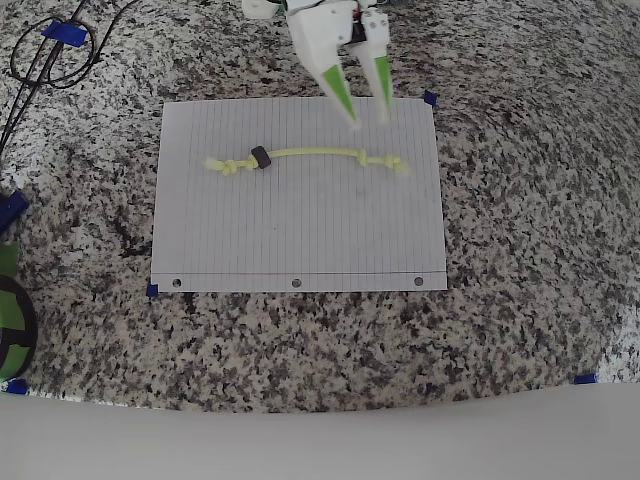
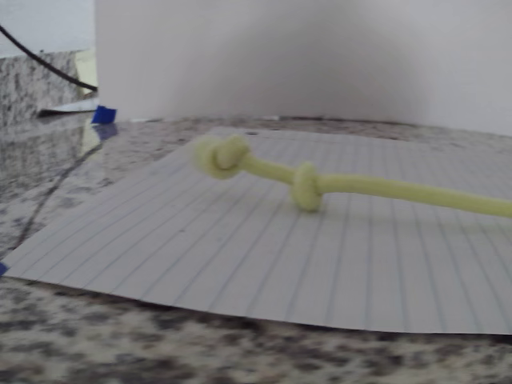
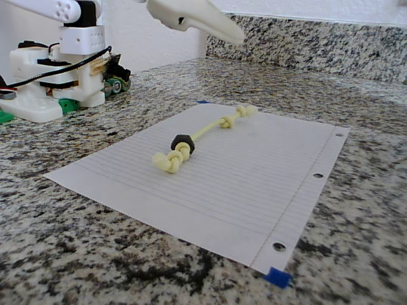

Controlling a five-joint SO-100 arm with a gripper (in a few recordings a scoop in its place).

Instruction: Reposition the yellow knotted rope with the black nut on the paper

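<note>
End effector [image 1: 367, 108] at top centre of the overhead view, green-tipped fingers [image 1: 340, 92] parted, gripping nothing, above the paper's [image 1: 300, 235] far edge, yellow knotted rope [image 1: 310, 155] lying across the sheet's upper half, black nut [image 1: 260, 157] beside its left knot, speckled granite surface [image 1: 520, 300] beneath.

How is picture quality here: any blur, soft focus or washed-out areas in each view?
Overhead view: the gripper tips look smeared, the yellow knotted rope and black nut crisp, the bottom edge washed out white. Wrist view: soft overall, the rope's knots fuzzy. Fixed view: sharp on the paper, even light, faint shadows.
</note>
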